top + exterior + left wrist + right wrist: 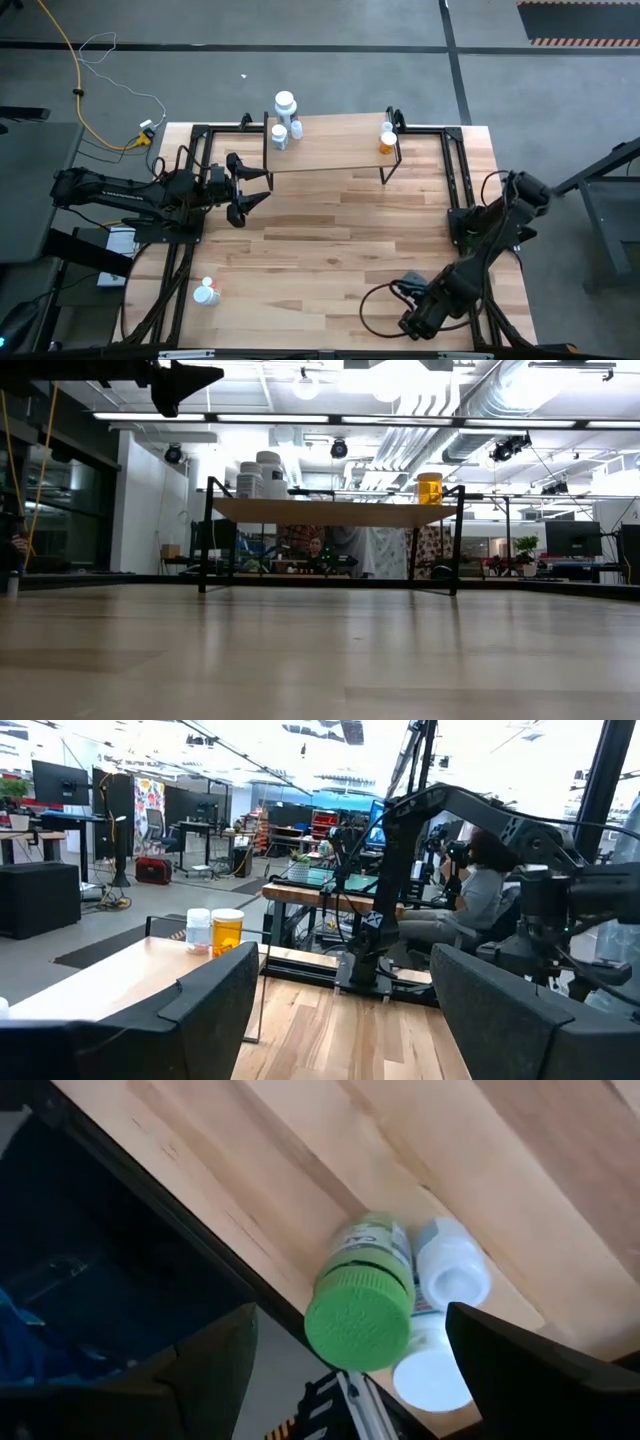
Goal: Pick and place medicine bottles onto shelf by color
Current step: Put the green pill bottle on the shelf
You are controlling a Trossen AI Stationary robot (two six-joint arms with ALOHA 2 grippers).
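The small raised light-wood shelf on thin black metal legs (335, 140) is standing near the far edge of the large butcher-block tabletop (330, 250). At the shelf's left end, a cluster of white round plastic pill bottles with white caps (285, 120) is sitting, the tallest one at the far corner. At the right end, an orange plastic pill bottle with a white cap (387, 140) is standing upright with a small white bottle (388, 127) just behind it.

The left gripper (252, 186) is hovering above the tabletop just off the shelf's left front leg, its jaws spread apart and gripping nothing; the shelf's bottles are lying ahead of it, outside the jaws. In the left wrist view the orange bottle (227, 931) is showing at the shelf's far end, well beyond the dark fingers (215, 1005).

The right gripper (412, 322) is pointing down over the tabletop's near right corner, jaws released and empty. In the right wrist view a green-capped plastic pill bottle (362, 1302) is standing upright at the tabletop's edge, touching two small white bottles (452, 1270), all lined up between the parted fingers (520, 1375) but farther off.

Another white bottle with a red band (205, 292) is lying near the tabletop's near left corner, well apart from both grippers.
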